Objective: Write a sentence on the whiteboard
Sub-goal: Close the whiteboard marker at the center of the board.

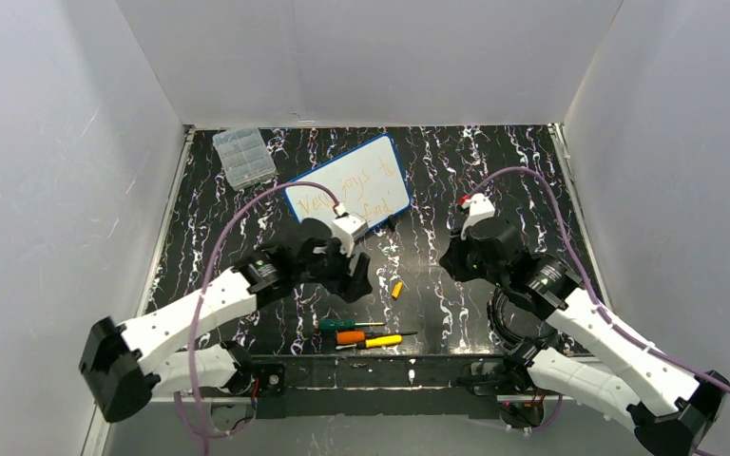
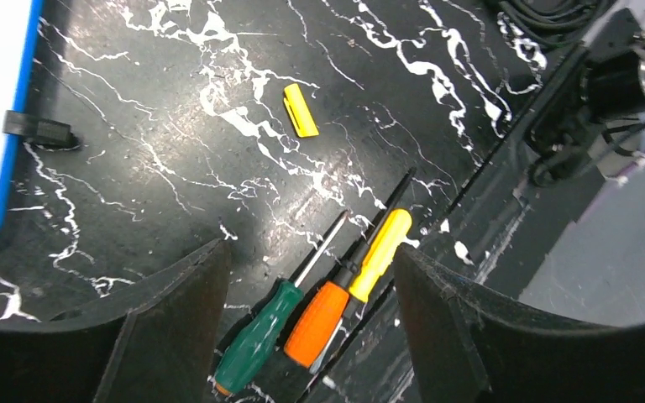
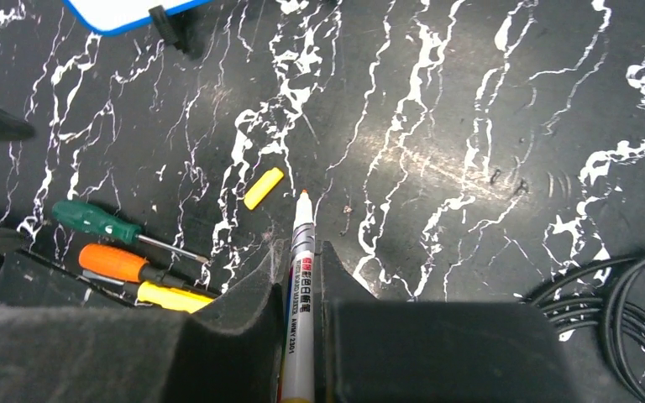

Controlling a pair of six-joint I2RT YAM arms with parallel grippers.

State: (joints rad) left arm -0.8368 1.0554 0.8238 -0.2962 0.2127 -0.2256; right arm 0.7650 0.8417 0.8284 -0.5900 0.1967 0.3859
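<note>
Right wrist shows my right pincer (image 3: 301,248) clamped on the orange-tipped marker (image 3: 301,277) over the counter (image 3: 470,126); my left pincer (image 2: 308,252) gapes wide, empty, over three screwdrivers (image 2: 323,317).

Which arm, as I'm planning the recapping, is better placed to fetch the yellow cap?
Left. The left end effector is open and empty, the cap lying just ahead; the right end effector is shut on the uncapped marker.

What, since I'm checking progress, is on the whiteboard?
Two lines of orange writing on the whiteboard. The left arm and its cable cover the near edge, possibly hiding letters.
</note>
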